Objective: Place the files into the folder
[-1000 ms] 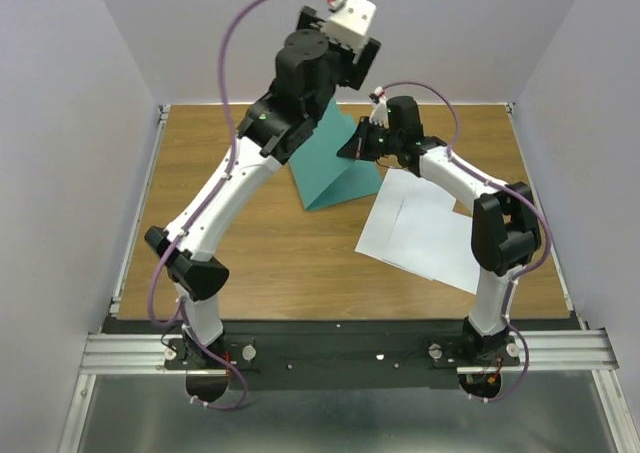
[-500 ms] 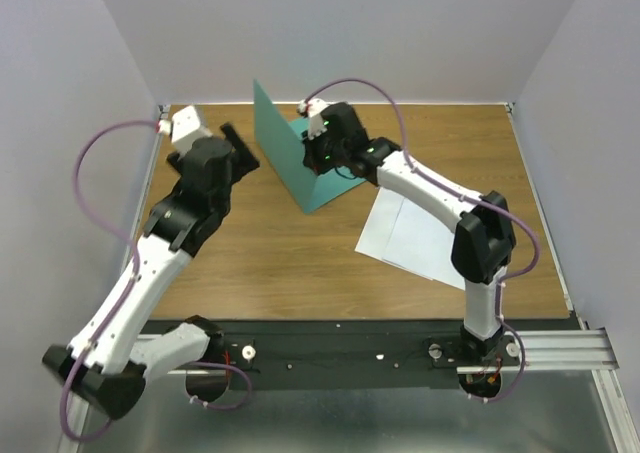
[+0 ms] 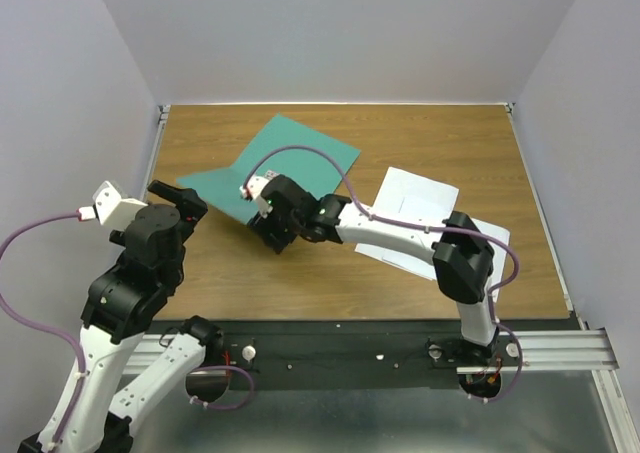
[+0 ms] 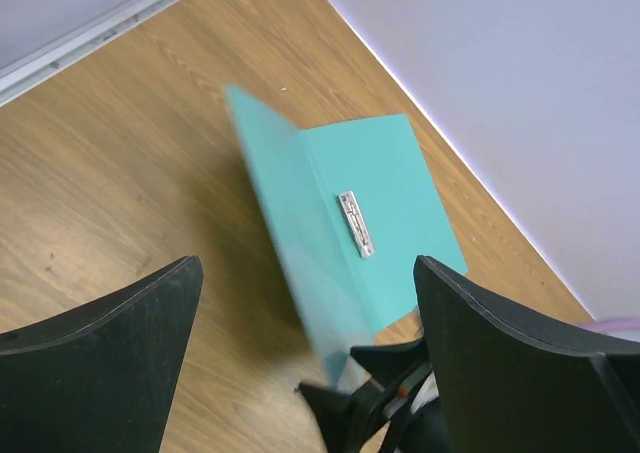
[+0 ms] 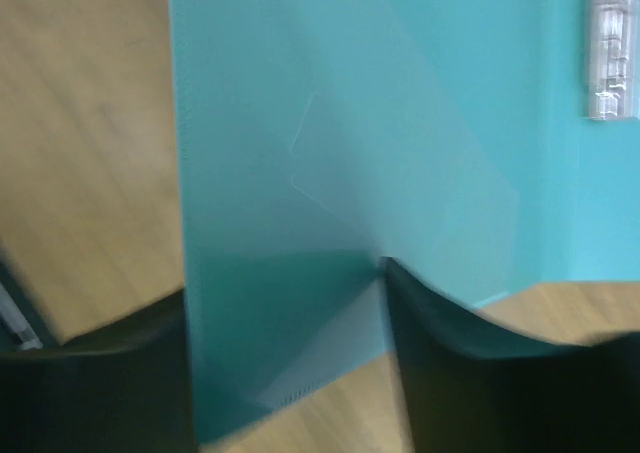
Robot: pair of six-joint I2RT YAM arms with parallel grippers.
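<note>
Folder (image 3: 285, 133) lying spread open on tabletop (image 3: 450, 133), metal clip (image 4: 355, 223) showing inside. Its cover (image 5: 280, 223) passing loose between parted right fingers (image 5: 480, 383). Files (image 3: 415, 198) lying well apart from those fingers. Left fingers (image 4: 100, 363) gaping wide, holding nothing. That cover, standing upright a second ago, now dropping flat.

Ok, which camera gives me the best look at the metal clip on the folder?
Left wrist: the metal clip lies whole and sharp on the spine of the open folder. Right wrist catches it blurred and cut off at the frame's top right edge. From top external only a small part of it shows, beside the right gripper.
</note>
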